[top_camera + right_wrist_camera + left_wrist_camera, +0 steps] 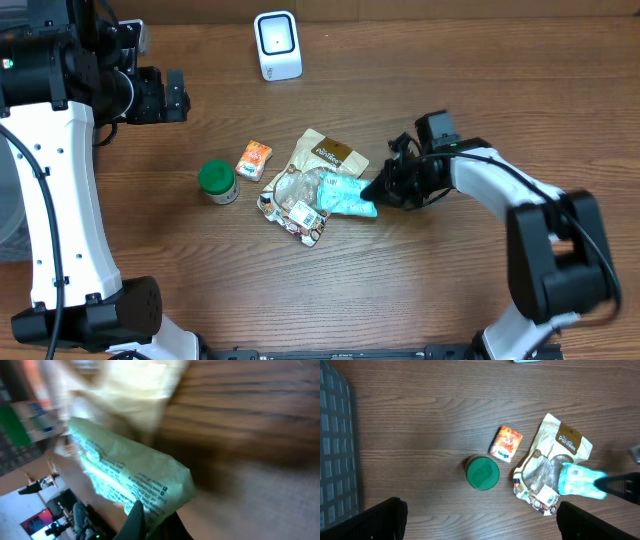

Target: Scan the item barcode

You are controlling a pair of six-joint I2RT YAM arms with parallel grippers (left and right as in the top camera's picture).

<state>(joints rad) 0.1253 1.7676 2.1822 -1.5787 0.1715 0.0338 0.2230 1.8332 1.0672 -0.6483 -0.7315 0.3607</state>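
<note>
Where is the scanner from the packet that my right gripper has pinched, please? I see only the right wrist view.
Observer: The scanner stands near the table's far edge, left of the pile.
Operator: Does anything lie on the packet?
Observer: No, the packet lies atop a pouch.
Operator: Is the left gripper in the way?
Observer: No, the left gripper hangs open, far to the left.

Teal packet (347, 197), green lid (216, 177)
</note>
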